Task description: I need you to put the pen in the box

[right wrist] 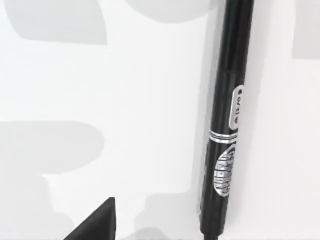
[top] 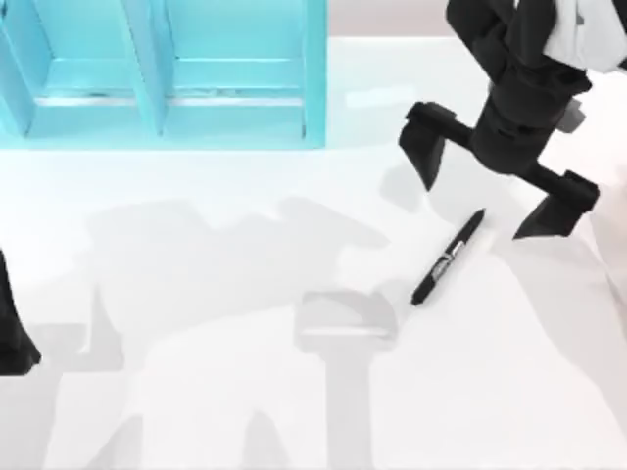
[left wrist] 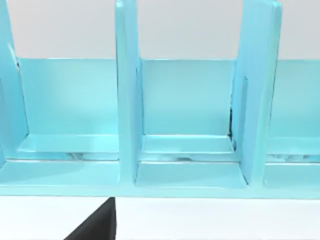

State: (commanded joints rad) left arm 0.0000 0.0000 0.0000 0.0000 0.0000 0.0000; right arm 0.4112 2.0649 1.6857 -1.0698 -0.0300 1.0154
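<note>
The pen lies flat on the white table, right of the middle. It is black and thin, with a small pale label near its middle. It lies slanted, one end up toward the right and the other end down toward the left. Nothing is touching it. In the right wrist view the pen is seen close up, lying on the table with its label facing up.

The right gripper hangs just above the pen's upper end. Its two black fingers are spread wide apart and hold nothing. One finger is to the pen's upper left and the other is to its right.

The box is light blue and sits at the far left of the table, well apart from the pen. Walls split it into open parts. The left wrist view looks right at the box and its walls.

The left arm sits at the left edge of the table. I cannot tell if its fingers are open or closed.
</note>
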